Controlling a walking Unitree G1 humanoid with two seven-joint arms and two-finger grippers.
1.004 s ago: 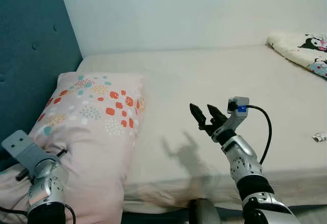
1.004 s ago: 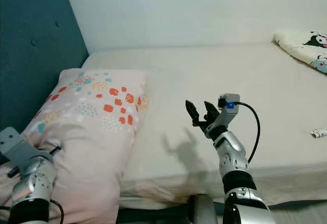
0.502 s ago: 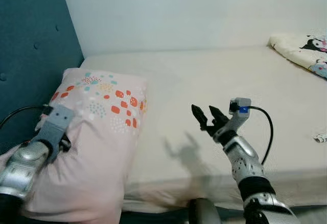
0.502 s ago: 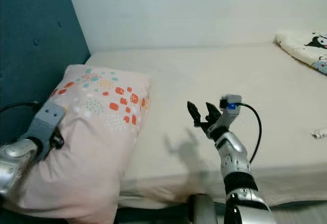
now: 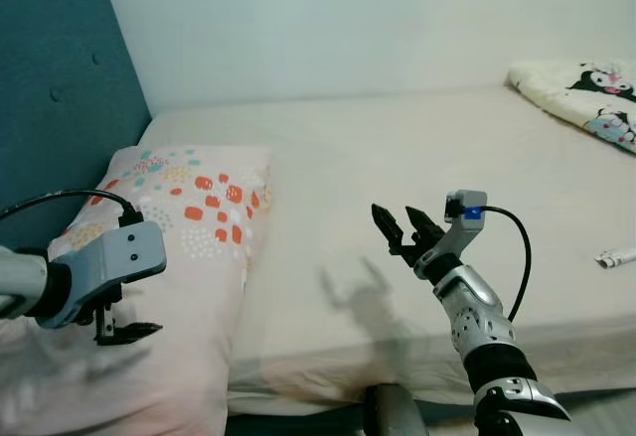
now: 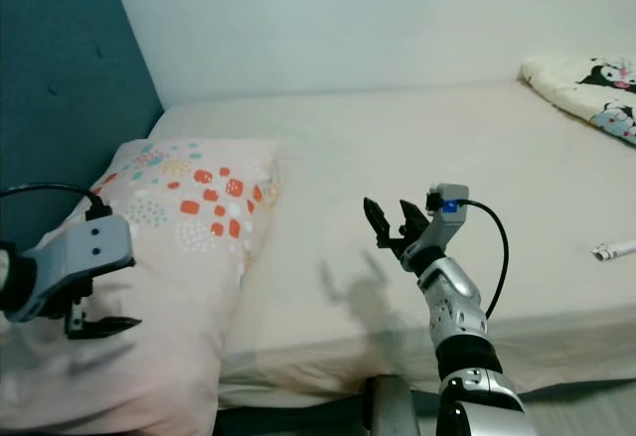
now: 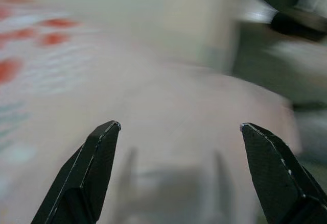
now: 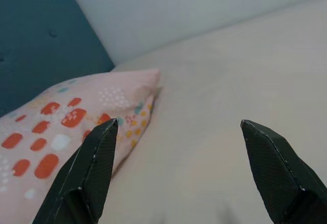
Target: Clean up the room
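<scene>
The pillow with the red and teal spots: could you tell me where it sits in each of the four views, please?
Left eye view: pillow lower left, by the blue headboard.
Right eye view: pillow lower left again.
Left wrist view: blurred pillow beyond the open fingers.
Right wrist view: pillow against the headboard.
Shared landmark: the pillow itself.

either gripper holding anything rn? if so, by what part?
Nothing held. Left gripper is open above the pillow; right gripper is open over the bed.
</scene>
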